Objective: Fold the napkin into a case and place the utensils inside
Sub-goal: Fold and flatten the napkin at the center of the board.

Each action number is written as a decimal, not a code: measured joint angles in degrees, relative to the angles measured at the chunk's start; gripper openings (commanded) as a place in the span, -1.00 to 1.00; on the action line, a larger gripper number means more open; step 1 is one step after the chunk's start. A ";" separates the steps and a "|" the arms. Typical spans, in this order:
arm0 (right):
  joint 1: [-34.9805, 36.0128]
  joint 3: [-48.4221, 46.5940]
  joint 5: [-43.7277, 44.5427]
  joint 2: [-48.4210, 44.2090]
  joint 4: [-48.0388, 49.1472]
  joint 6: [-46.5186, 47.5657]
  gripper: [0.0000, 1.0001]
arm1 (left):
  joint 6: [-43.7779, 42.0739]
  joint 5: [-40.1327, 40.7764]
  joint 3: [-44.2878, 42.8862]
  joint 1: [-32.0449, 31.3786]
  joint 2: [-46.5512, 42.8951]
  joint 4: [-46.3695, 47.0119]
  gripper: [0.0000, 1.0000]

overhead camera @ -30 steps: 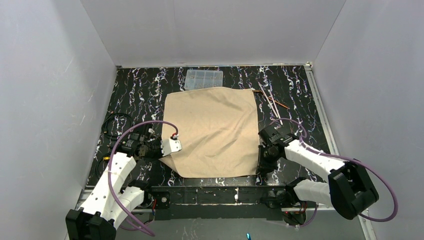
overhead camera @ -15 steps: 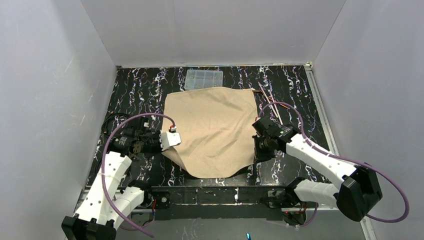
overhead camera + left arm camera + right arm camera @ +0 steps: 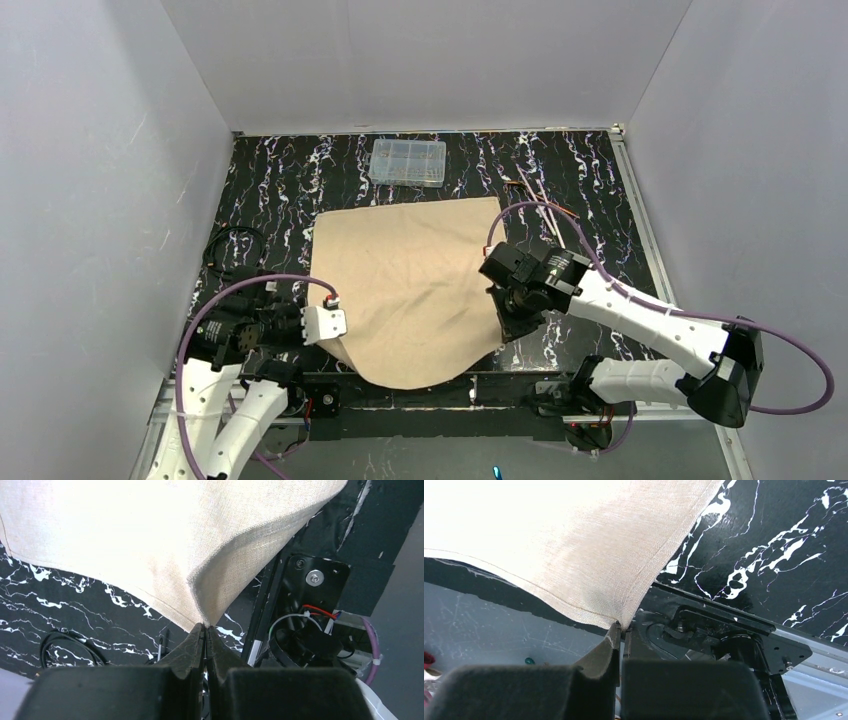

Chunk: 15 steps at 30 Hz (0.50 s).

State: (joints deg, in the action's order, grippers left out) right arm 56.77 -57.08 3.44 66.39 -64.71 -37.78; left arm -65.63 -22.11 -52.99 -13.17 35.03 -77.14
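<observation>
At the far left a black cord (image 3: pixel 228 250) lies in a loop on the dark table (image 3: pixel 270 190) with white streaks.

Next to it is the left pincer (image 3: pixel 205 628). It is clenched tight on the near left corner of the napkin (image 3: pixel 410 285). In the left wrist view the two black fingers (image 3: pixel 192 647) press together, and the hem of the cloth goes right in between them. The corner is up off the table.

The napkin is in the middle of the table. It is a big, plain tan cloth, opened out and not folded. Its far edge lies flat on the table. Its near edge is held up at both corners and sags down in a curve between them, over the black bar (image 3: pixel 440 385) at the front of the table.

Past the far edge of the napkin sits a clear plastic box (image 3: pixel 408 162). It is apart from the cloth.

The right pincer (image 3: pixel 619 628) is clenched on the near right corner of the napkin. The right wrist view shows the cloth hem pinched at its tips, lifted above the front edge of the table.

The utensils (image 3: pixel 545 205) are thin copper sticks. They lie on the table just beside the far right corner of the napkin, not on it.
</observation>
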 measured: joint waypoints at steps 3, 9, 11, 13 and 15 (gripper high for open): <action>0.00 -1.66 0.72 -0.15 -0.35 -0.07 -0.97 | -0.17 1.62 2.05 0.00 -0.98 1.49 -1.00; 0.00 -5.16 3.19 3.06 -1.86 0.31 -0.97 | 6.38 5.22 6.01 0.00 2.40 11.72 -1.00; -0.02 -8.68 5.01 4.87 -2.05 0.79 -0.97 | 10.19 5.49 3.39 0.00 6.36 14.47 -1.00; -0.04 -12.09 7.08 6.25 -2.32 1.86 -0.97 | 14.01 5.46 -0.68 0.00 10.14 17.33 -1.00; -1.40 -15.06 8.41 7.23 -2.27 3.26 -0.97 | 16.09 5.66 -2.23 0.00 10.99 19.50 -1.00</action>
State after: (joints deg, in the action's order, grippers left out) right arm 55.37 -72.14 11.86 73.63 -66.98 -34.52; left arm -49.54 -16.45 -55.22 -13.17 46.02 -57.65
